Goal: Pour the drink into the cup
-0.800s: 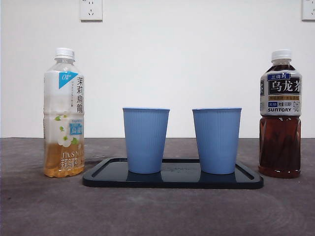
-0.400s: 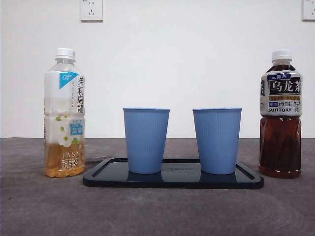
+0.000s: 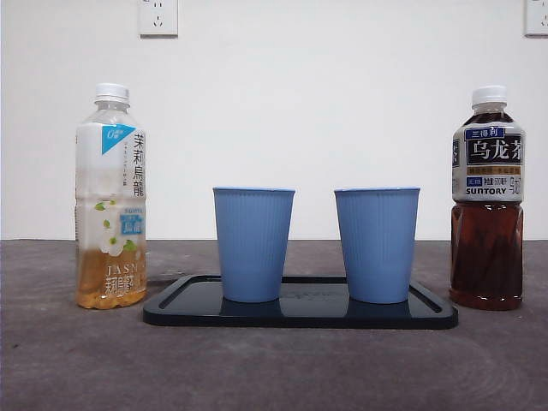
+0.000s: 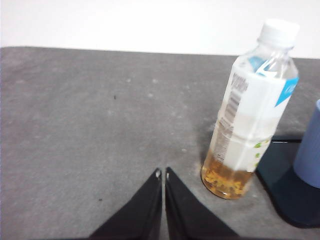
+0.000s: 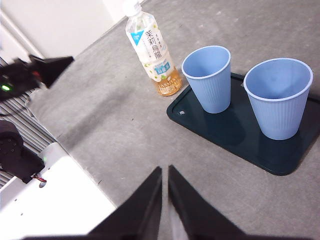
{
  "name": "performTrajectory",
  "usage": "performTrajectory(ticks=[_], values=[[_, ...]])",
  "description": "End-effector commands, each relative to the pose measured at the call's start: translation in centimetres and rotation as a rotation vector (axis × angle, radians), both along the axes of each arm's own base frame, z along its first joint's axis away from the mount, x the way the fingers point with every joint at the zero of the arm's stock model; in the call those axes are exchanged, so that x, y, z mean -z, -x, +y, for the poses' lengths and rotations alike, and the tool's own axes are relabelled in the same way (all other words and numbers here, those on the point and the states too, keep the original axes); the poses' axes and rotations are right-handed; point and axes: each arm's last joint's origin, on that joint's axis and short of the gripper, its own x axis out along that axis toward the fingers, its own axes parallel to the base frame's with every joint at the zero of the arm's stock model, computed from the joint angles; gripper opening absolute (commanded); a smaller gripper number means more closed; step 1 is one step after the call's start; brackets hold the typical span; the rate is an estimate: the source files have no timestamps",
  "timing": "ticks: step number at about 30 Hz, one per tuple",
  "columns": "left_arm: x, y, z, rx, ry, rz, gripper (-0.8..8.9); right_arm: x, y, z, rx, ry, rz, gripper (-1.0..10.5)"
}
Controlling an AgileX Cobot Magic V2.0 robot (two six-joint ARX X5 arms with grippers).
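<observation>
Two blue ribbed cups stand empty and upright on a dark tray (image 3: 188,310): one on the left (image 3: 253,244), one on the right (image 3: 378,245). A jasmine tea bottle (image 3: 110,199), white-capped with a little pale drink at the bottom, stands left of the tray. A dark oolong tea bottle (image 3: 488,199), capped and nearly full, stands right of it. My left gripper (image 4: 163,173) is shut and empty above the table, a short way from the jasmine bottle (image 4: 247,115). My right gripper (image 5: 165,169) is shut and empty, high above the table, looking down on both cups (image 5: 207,77) (image 5: 278,96).
A white wall with two power sockets (image 3: 158,16) rises behind the grey table. In the right wrist view the table's edge, a white base (image 5: 55,195) and the left arm's black tip (image 5: 50,66) show on the left side.
</observation>
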Motion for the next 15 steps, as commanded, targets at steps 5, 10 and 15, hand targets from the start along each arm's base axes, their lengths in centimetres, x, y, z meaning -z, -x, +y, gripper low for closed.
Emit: performTrajectory(ticks=[5, 10, 15], values=[[3.4, -0.9, 0.0, 0.007, -0.012, -0.057, 0.09, -0.6, 0.1, 0.0, -0.003, -0.013, -0.018, 0.2], [4.6, -1.0, 0.0, 0.007, -0.014, -0.019, 0.09, -0.6, 0.1, 0.0, -0.003, -0.013, -0.018, 0.2], [4.8, -1.1, 0.0, -0.023, -0.019, -0.015, 0.09, -0.6, 0.1, 0.0, -0.003, -0.012, -0.018, 0.2]])
